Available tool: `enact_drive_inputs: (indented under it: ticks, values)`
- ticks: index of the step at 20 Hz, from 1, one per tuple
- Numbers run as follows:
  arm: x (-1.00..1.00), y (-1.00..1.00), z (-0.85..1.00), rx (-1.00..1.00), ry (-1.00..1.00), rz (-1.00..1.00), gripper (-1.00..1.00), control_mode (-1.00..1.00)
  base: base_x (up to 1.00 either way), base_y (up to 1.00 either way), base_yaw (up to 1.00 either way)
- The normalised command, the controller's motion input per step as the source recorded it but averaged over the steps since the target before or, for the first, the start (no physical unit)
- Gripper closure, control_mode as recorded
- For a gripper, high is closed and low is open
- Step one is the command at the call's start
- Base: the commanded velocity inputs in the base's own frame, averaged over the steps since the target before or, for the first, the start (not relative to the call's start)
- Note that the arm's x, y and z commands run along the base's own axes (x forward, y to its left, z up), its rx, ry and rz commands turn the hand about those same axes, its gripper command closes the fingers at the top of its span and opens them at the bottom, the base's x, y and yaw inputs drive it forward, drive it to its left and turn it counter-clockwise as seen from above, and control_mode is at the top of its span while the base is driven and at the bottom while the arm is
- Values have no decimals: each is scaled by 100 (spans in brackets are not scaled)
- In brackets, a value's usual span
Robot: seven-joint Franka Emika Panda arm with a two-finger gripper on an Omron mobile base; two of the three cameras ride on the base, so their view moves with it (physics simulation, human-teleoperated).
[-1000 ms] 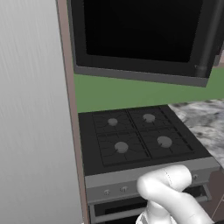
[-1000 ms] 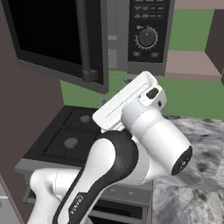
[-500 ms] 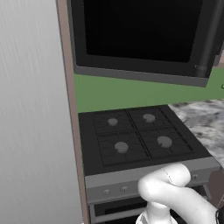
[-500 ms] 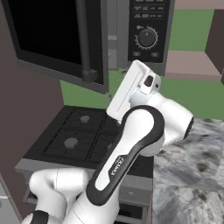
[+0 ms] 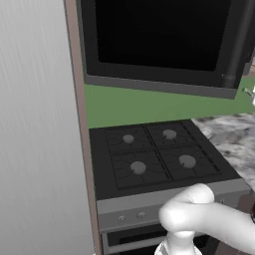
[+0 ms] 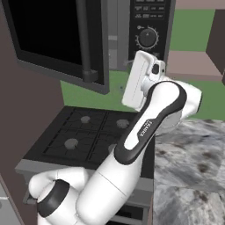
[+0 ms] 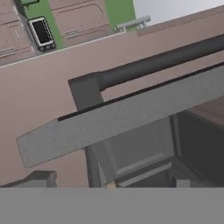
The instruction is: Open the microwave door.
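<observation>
Microwave door [image 6: 52,39] stands ajar above the stove [image 5: 154,159], its black bar handle [image 6: 85,41] at the free edge and the control panel [image 6: 149,30] beyond. At the hand's tip the claw stands wide open beside that edge, holding nothing.
</observation>
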Motion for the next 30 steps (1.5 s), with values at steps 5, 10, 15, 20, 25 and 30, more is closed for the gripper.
enact_drive_inputs:
  ticks: [5,10,15,20,25,30]
  values:
    - [33,18,9,-13,-6,0,-100,-100,0,0,0]
    - [17,31,12,-8,-8,3,-100,-100,0,0,0]
    - [0,57,4,-11,-8,9,-100,-100,0,0,0]
    - [-6,60,0,-3,-1,11,-100,-100,0,0,0]
    - [-49,62,3,0,0,19,-100,-100,0,0,0]
    - [-86,66,16,0,-1,26,-100,-100,0,0,0]
